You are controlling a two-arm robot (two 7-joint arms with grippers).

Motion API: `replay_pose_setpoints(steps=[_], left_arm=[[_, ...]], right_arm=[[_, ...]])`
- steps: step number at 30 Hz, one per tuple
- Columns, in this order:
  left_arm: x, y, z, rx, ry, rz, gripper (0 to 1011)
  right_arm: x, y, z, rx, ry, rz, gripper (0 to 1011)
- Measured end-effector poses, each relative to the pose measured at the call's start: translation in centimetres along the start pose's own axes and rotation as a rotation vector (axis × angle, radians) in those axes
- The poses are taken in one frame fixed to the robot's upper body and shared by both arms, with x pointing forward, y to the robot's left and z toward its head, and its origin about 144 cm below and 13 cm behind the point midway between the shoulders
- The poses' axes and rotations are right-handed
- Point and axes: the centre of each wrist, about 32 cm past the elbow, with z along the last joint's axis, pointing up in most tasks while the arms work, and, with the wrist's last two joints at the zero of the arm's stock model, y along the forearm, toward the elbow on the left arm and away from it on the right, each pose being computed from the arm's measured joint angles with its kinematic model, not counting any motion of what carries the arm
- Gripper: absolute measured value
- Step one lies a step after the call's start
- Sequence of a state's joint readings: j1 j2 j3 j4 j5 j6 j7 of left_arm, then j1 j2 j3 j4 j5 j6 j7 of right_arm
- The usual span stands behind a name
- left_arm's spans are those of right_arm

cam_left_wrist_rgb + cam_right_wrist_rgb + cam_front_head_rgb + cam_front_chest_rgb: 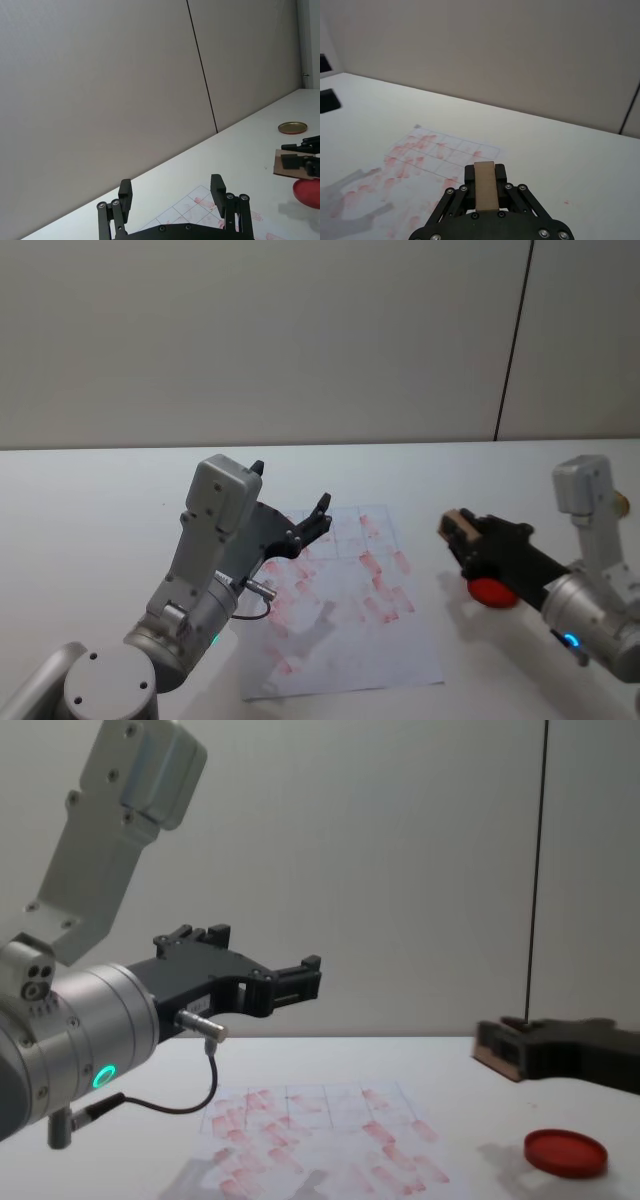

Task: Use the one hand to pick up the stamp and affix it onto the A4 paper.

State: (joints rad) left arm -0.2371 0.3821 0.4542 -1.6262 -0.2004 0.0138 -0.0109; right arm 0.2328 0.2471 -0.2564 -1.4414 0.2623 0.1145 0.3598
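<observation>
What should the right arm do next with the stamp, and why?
Probably swing the right gripper leftward over the A4 paper. It is shut on the stamp, raised above the red ink pad, right of the sheet. The left gripper hovers open near the paper's left side.

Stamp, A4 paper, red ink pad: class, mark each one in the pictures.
stamp (485, 185), right wrist view, its tan wooden face.
A4 paper (370, 655), head view, bare near part.
red ink pad (566, 1152), chest view, its top.
</observation>
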Motion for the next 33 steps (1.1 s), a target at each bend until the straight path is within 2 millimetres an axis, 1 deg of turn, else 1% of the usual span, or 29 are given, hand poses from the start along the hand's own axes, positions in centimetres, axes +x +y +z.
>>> replay_pose_setpoints(steps=[6,15,23,33], left_arm=[[0.0,0.0,0.0,0.0,0.0,0.0,993],[0.0,0.0,0.0,0.0,0.0,0.0,993],[0.0,0.0,0.0,0.0,0.0,0.0,993],[0.0,0.0,0.0,0.0,0.0,0.0,993]], right_arm=[[-1.2,0.4,0.2,0.002,-0.005,0.058,219],[-3.1,0.4,-0.5,-0.022,-0.004,0.128,219],[-4.2,-0.2,-1.6,-0.056,0.0,0.16,219],[-5.0,-1.3,-3.0,-0.092,0.007,0.171,219]])
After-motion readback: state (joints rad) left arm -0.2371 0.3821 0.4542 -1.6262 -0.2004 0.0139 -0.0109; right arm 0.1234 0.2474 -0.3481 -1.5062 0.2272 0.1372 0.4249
